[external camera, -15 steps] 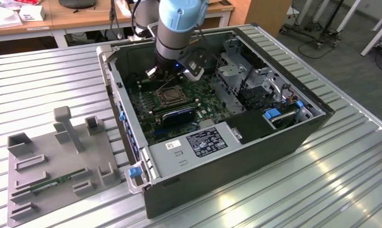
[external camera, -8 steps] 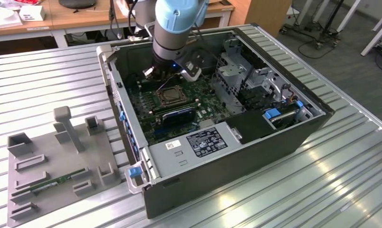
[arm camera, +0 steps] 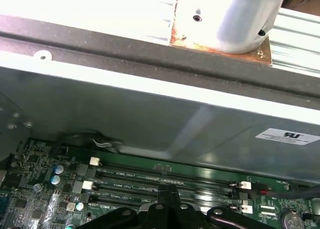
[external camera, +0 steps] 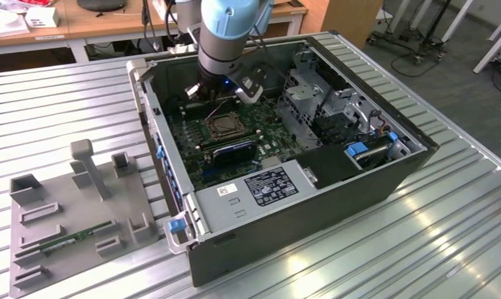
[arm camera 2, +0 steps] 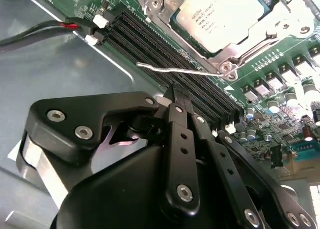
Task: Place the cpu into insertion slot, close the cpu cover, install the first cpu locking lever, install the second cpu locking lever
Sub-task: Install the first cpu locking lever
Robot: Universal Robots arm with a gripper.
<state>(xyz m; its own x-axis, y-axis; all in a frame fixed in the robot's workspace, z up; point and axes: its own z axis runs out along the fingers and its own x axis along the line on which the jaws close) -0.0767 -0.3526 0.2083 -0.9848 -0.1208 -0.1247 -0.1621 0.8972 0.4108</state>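
Note:
The cpu (arm camera 2: 222, 14), pale silver, lies in the insertion slot (external camera: 221, 126) on the green motherboard. The silver cpu cover (arm camera 2: 245, 46) is folded down around it. A thin bent wire locking lever (arm camera 2: 175, 70) sticks out from the socket's corner over the black memory slots (arm camera 2: 150, 39), with its free end pointing away from the socket. My gripper (arm camera 2: 176, 91) is shut with nothing in it, its black tip just short of that lever. In the exterior view the gripper (external camera: 210, 94) hangs inside the open case, just behind the socket. In the first wrist view its tip (arm camera: 167, 191) sits above the memory slots.
The case walls (external camera: 151, 106) ring the board, with a drive cage (external camera: 317, 106) and a power supply (external camera: 263, 187) beside it. A red-and-black cable (arm camera 2: 50, 29) runs near the gripper. A grey fixture (external camera: 76, 212) holding a green memory stick (external camera: 71, 240) lies at the exterior view's left.

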